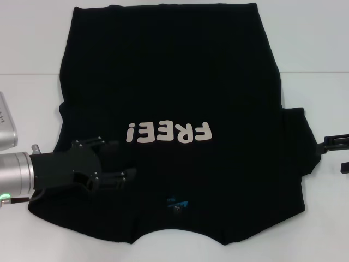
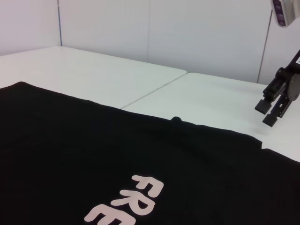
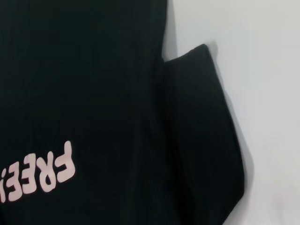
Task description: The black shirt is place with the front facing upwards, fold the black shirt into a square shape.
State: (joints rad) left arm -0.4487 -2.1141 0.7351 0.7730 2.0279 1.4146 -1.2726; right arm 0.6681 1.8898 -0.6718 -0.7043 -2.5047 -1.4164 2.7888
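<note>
Item: black shirt (image 1: 174, 82), spread print-up on the white table (image 1: 32, 54), collar toward the robot.
Progress: left sleeve appears folded in over the body; right sleeve (image 1: 297, 142) still out; square not yet formed.
Left gripper (image 1: 117, 177): over the folded sleeve, fingers parted, gripping nothing.
Right gripper (image 1: 341, 153): beside the right sleeve, fingers apart, empty.
Containers: none visible.

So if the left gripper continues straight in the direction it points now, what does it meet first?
The left gripper points toward the robot's right, low over the black shirt. It would likely meet the shirt fabric just below the FREE! lettering first; whether it already touches the cloth is unclear.
</note>
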